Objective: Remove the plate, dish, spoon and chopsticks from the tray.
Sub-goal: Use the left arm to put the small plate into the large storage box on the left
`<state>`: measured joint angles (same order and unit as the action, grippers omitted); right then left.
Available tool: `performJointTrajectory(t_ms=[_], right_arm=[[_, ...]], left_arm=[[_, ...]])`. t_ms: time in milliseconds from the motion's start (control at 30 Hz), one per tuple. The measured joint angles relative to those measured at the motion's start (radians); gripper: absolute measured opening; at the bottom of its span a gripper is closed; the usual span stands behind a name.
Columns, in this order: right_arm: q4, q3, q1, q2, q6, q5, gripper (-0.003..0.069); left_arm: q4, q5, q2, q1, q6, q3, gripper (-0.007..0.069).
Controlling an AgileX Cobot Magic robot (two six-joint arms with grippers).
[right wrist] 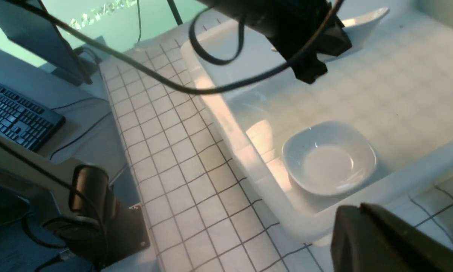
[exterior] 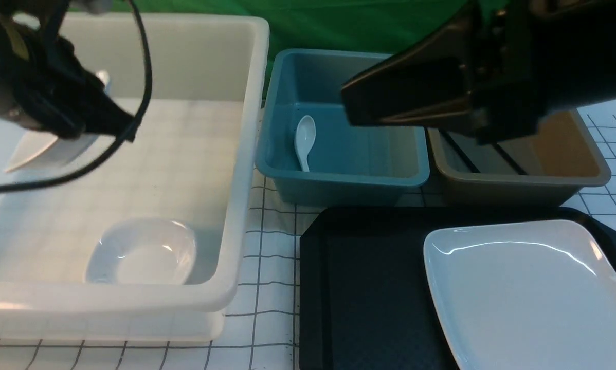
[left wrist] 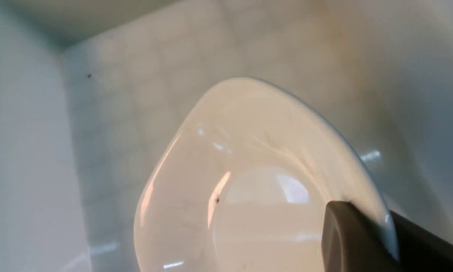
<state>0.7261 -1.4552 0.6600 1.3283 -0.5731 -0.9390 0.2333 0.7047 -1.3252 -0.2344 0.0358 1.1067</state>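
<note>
Gridded cloth (exterior: 267,246) covers the table. My left gripper (exterior: 118,128) is clamped on a small dish (left wrist: 249,170), tilted over the white bin (exterior: 246,154). My right gripper (exterior: 354,108), fingers together, hangs above the blue bin (exterior: 339,177) holding the spoon (exterior: 304,136). Below it, nearer me, the plate (exterior: 529,293) sits on the tray (exterior: 364,288).

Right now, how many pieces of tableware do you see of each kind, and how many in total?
Large plate: 1
Small dishes: 2, the lying dish and the held dish
Spoon: 1
Chopsticks: 1 pair
Total: 5, counting the pair as one.
</note>
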Motion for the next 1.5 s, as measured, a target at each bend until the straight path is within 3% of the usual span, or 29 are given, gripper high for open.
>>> performJointTrajectory(t_ms=[233,467,633,833,1033,1167,1300,1500], right_arm=[[-0.041,-0.008,0.031,0.063,0.099,0.041,-0.0001],[-0.056,-0.008,0.031,0.073,0.129,0.084,0.0003],[-0.057,-0.008,0.031,0.073,0.129,0.089,0.0011],[-0.058,-0.008,0.031,0.073,0.129,0.079,0.0021],[-0.059,-0.008,0.031,0.073,0.130,0.047,0.0032],[-0.061,-0.008,0.031,0.073,0.130,0.021,0.0039],[-0.080,-0.008,0.031,0.073,0.130,0.010,0.0043],[-0.102,-0.008,0.031,0.073,0.130,0.009,0.0051]], left_arm=[[-0.080,-0.204,-0.057,-0.009,0.092,-0.195,0.0015],[-0.135,-0.232,-0.113,-0.014,0.131,-0.229,0.0015],[-0.171,-0.229,-0.112,-0.070,0.168,-0.230,0.0041],[-0.167,-0.272,-0.112,-0.088,0.170,-0.260,0.0160],[-0.142,-0.306,-0.112,-0.088,0.169,-0.287,0.0356],[-0.127,-0.292,-0.090,-0.088,0.166,-0.286,0.0420],[-0.113,-0.263,-0.028,-0.088,0.166,-0.267,0.0410],[-0.103,-0.243,0.081,-0.088,0.166,-0.254,0.0281]])
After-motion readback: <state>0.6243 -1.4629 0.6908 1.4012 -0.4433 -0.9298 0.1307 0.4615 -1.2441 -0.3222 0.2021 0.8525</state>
